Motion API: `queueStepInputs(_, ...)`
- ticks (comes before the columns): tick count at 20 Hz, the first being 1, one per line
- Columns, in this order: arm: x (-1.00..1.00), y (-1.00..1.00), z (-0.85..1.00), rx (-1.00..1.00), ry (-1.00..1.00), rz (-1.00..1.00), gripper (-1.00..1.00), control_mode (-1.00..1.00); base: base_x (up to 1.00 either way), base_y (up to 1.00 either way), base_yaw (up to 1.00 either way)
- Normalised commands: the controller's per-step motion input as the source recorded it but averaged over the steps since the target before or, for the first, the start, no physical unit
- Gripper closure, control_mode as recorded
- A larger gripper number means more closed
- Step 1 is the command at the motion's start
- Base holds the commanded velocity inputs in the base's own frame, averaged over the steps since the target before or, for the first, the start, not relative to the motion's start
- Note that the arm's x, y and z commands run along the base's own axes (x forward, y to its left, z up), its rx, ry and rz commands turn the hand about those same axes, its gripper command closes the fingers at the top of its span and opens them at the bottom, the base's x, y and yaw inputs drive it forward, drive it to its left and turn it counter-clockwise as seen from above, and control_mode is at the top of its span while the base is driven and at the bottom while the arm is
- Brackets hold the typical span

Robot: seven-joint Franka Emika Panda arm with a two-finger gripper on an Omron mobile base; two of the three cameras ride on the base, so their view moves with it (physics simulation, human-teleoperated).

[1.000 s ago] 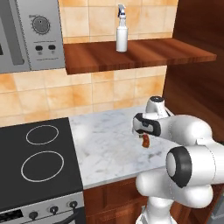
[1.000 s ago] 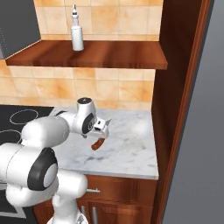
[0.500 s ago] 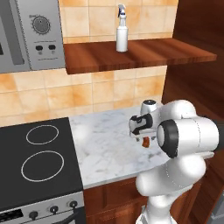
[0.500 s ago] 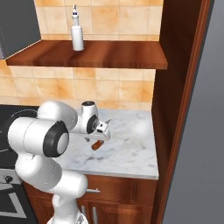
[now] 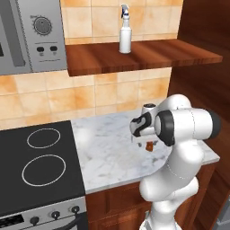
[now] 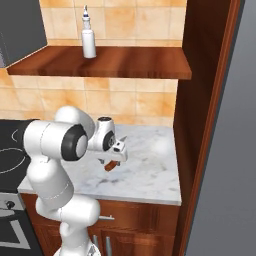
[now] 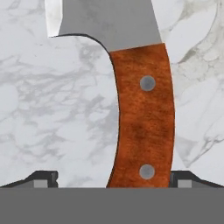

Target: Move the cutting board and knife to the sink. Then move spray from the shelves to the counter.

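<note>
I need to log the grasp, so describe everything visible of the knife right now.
The knife has a curved reddish-brown wooden handle with two round metal rivets and a broad grey-silver blade that runs out of the hand view's top. It isn't yet held by the gripper, whose dark finger tips flank the handle's lower end. It lies on the white-grey marble counter. In the right base view the handle's brown end pokes out below the gripper, tilted; nothing else visibly touches it.
</note>
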Motion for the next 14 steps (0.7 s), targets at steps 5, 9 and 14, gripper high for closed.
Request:
queueStepInputs(5, 0.10, -0.08, -0.31, 0.00, 0.02, 0.00, -1.00, -1.00, 0.00, 0.00, 0.00)
queueStepInputs(9, 0.00, -0.11, -0.41, 0.00, 0.00, -0.04, -1.00, -1.00, 0.00, 0.00, 0.00)
queueStepInputs(14, -0.01, -0.16, -0.47, 0.00, 0.00, -0.08, -1.00, -1.00, 0.00, 0.00, 0.00)
